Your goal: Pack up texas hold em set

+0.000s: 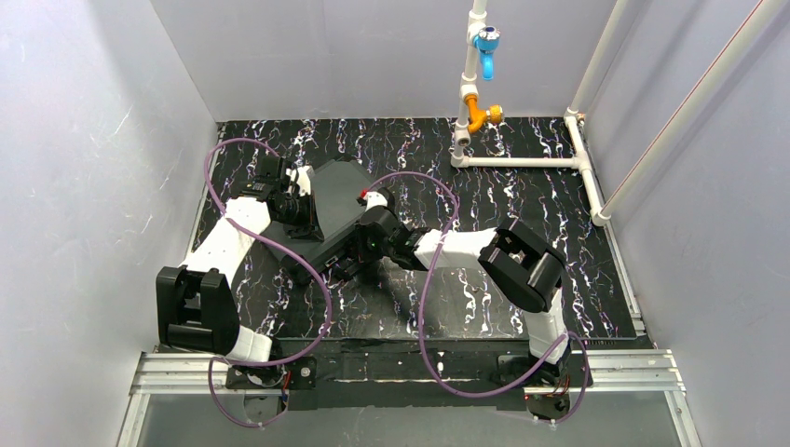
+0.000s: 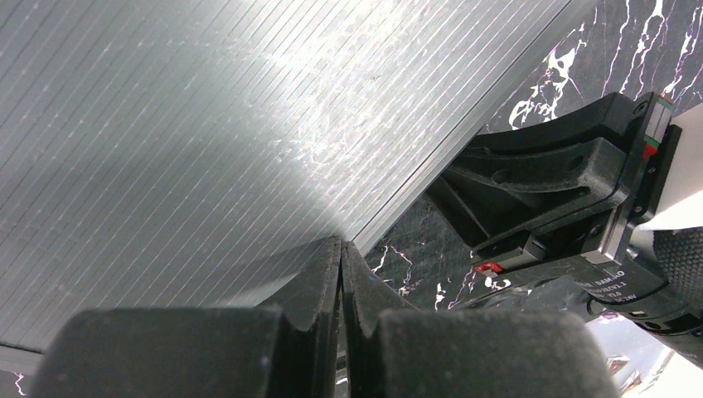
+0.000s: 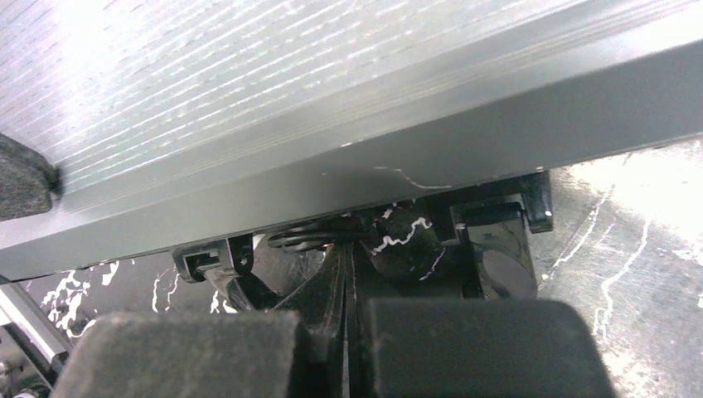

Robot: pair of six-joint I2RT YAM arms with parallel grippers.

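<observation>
The black hard case [image 1: 337, 207] lies on the marbled mat with its ribbed lid down, so no foam, card boxes, chips or dice show. My left gripper [image 1: 300, 200] is shut and empty, its tips [image 2: 341, 247] against the lid's ribbed top [image 2: 207, 124] near an edge. My right gripper [image 1: 352, 259] is shut at the case's front side [image 3: 373, 141], its tips [image 3: 346, 253] just under the rim between two black latches [image 3: 211, 259] [image 3: 497, 224] and by the handle [image 3: 307, 236]. I cannot tell whether the latches are fastened.
A white pipe frame [image 1: 522, 161] with blue [image 1: 485, 42] and orange [image 1: 484, 115] fittings stands at the back right. Grey walls close in left, back and right. Purple cables loop over both arms. The right arm's wrist shows in the left wrist view [image 2: 572, 182].
</observation>
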